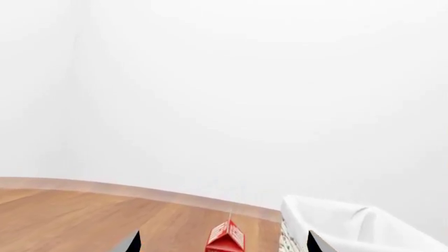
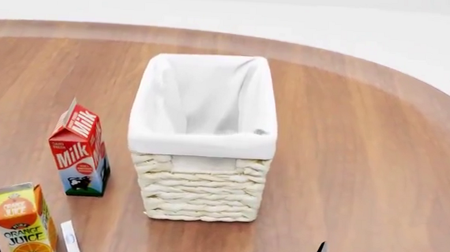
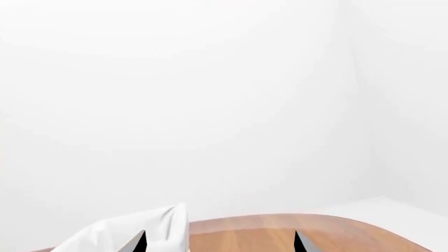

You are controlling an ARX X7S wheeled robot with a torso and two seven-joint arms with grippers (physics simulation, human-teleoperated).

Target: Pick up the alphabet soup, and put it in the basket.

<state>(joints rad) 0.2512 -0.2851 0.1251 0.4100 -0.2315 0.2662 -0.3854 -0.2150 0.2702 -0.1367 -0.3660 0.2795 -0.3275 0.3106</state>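
Biggest risk here: the alphabet soup isn't in any view, so an arm could go for the wrong thing. The milk carton (image 2: 80, 153) at mid left and the orange juice carton (image 2: 23, 219) in the lower left corner are the only groceries showing, plus a small white item (image 2: 70, 239) beside the juice that I can't identify. Reaching blind could also clip the basket.

The basket (image 2: 203, 141) sits in the centre of the frame on the wooden table (image 2: 362, 156). Its white lining looks bare inside, with only a tiny grey speck near the right wall.

The left gripper (image 1: 224, 242) has its fingertips spread wide with nothing between them. The right gripper (image 3: 218, 242) is likewise parted and empty.
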